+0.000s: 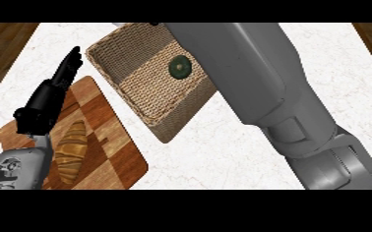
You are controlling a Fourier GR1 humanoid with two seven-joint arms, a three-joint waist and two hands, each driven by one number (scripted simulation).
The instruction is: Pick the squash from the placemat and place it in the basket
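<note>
The squash, dark green and round, lies inside the woven basket at the top middle of the counter, apart from either hand. My right forearm runs from the lower right across the basket's right side to the top edge. Only a black sliver of my right hand shows there. The wood-patterned placemat lies at the lower left. My left hand rests open over the placemat's left edge, fingers pointing up, holding nothing.
A croissant lies on the placemat just right of my left wrist. White marble counter lies between the placemat and my right arm. Dark wooden floor shows at both upper corners.
</note>
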